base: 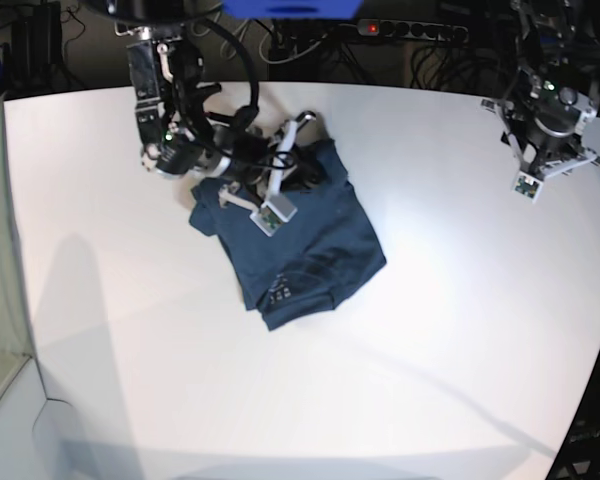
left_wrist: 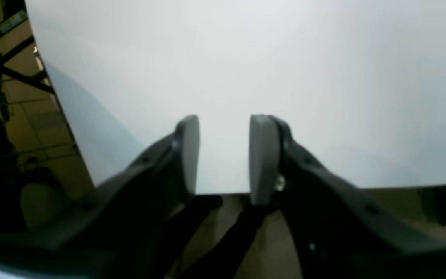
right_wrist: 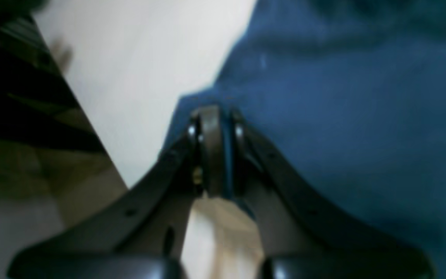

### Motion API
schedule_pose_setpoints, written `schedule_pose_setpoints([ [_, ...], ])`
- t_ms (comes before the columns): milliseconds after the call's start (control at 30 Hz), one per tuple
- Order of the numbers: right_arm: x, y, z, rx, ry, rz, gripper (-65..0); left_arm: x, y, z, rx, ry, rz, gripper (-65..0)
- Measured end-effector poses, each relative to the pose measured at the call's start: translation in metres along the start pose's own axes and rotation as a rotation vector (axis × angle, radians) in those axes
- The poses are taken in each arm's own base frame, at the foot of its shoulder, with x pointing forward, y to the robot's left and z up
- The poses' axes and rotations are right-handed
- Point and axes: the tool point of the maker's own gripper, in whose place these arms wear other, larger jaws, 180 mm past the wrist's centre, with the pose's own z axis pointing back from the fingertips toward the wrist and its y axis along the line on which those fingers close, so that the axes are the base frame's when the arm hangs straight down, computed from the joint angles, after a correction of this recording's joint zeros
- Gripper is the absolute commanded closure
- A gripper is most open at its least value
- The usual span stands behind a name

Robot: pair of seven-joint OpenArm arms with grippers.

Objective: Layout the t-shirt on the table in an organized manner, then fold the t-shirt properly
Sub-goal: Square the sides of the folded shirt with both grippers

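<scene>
My right hand [right_wrist: 217, 116] pinches the dark navy-blue short-sleeved cloth t-shirt [base: 295, 240]; my left hand [left_wrist: 224, 153] hangs empty with its pads apart.

The soft, creased shirt lies in a loose crumpled heap on the smooth white counter [base: 430, 330] with its curved edge, toward ten o'clock from the middle in the base view, a small white printed mark [base: 279, 291] showing near its six o'clock edge. In my right wrist view a fold of blue cloth sits squeezed between my dark pads at the shirt's edge. My left hand is well apart from it, at about two o'clock, over bare matte counter, its flat grey pads [left_wrist: 263, 155] holding nothing.
</scene>
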Motion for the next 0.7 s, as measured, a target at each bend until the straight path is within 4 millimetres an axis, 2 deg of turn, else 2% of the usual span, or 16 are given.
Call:
schedule_pose_setpoints([
  [67, -0.003, 0.0, -0.005, 0.013, -0.018, -0.029, -3.2, 0.001, -0.002, 0.0, -0.004, -0.004, 0.007, -20.8],
  [167, -0.018, -0.003, -0.012, 0.021, 0.0, -0.066, -3.2, 0.003, -0.006, -0.001, -0.012, -0.008, 0.013, -20.8],
  [333, -0.037, -0.012, -0.013, 0.019, 0.02, -0.102, -3.1, 0.016, 0.002, -0.002, 0.005, -0.037, 0.021, -20.8],
  [467, -0.046, -0.017, -0.012, 0.016, 0.016, -0.131, -3.1, 0.015, 0.002, -0.002, 0.005, -0.031, 0.02, -20.9],
  [600, -0.043, -0.014, -0.007, 0.003, 0.038, -0.088, -3.1, 0.026, 0.007, -0.003, 0.016, -0.059, 0.029, -20.9],
  [700, -0.016, -0.006, 0.012, -0.025, -0.017, -0.013, -3.2, 0.029, 0.004, -0.003, 0.012, -0.056, 0.019, -20.9],
])
